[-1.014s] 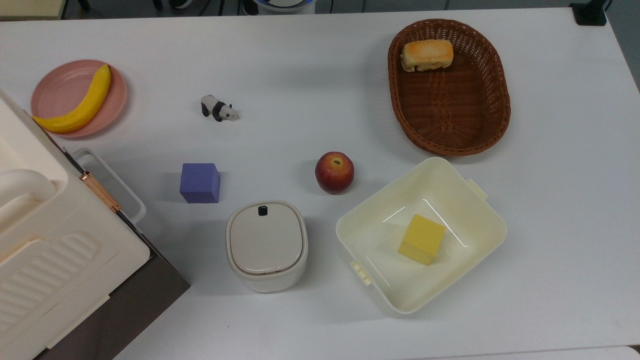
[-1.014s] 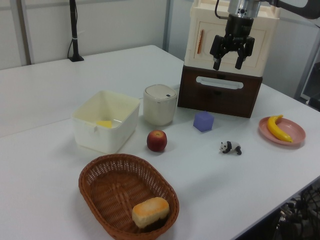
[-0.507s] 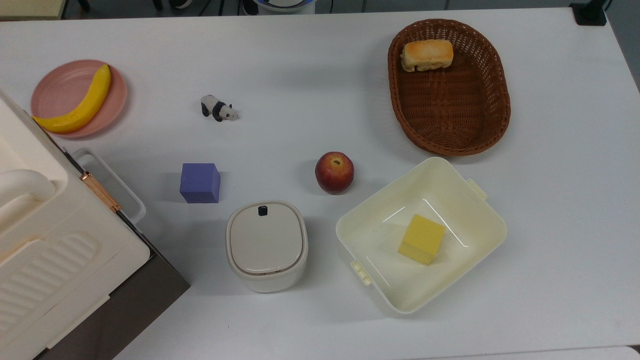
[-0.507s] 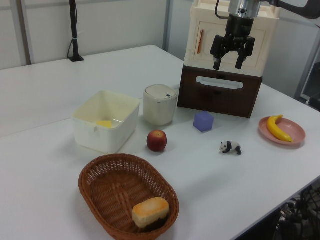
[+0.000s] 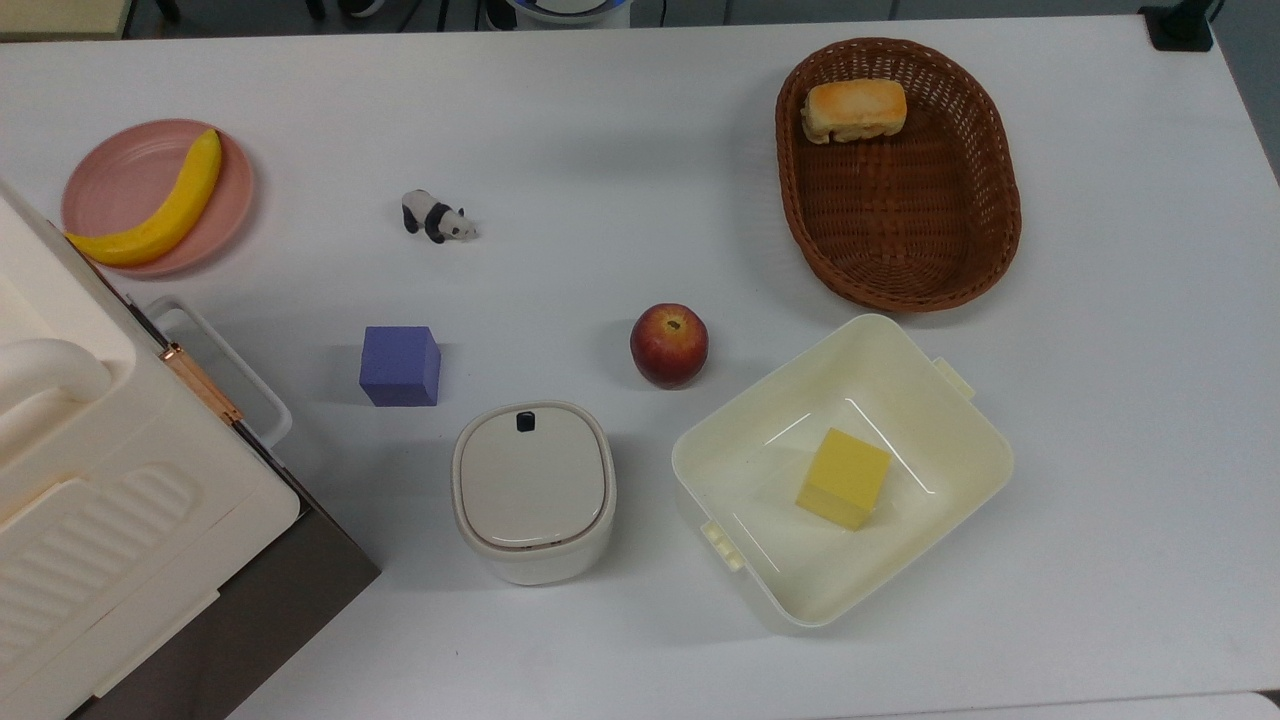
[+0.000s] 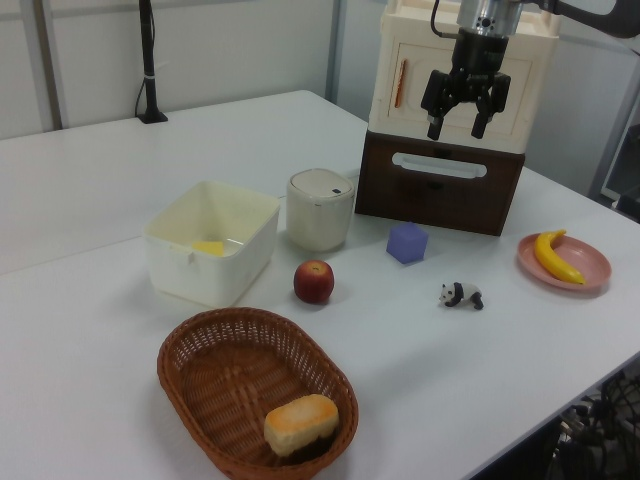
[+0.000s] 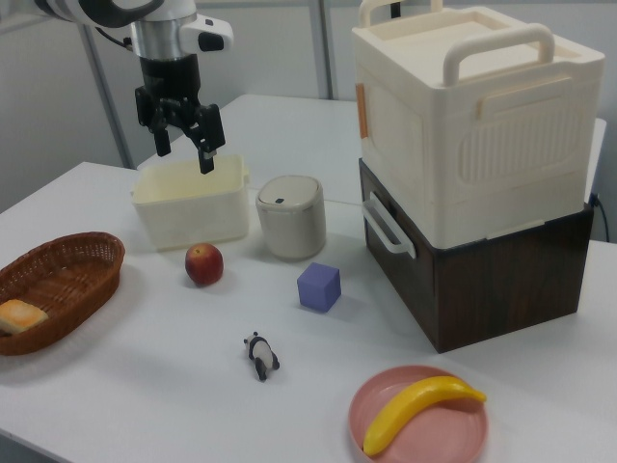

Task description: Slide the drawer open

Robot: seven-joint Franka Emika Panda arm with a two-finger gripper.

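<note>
Gripper (image 6: pixel 455 128) hung open and empty, above the drawer's white loop handle (image 6: pixel 439 165) at the left view's upper right.

The right view showed the gripper clear of the drawer (image 7: pixel 479 273), a gap the left view hid. The drawer, dark brown, sat shut under a cream box (image 7: pixel 477 116). A purple cube (image 7: pixel 319 286) lay near its front; a toy panda and an apple beyond.
</note>
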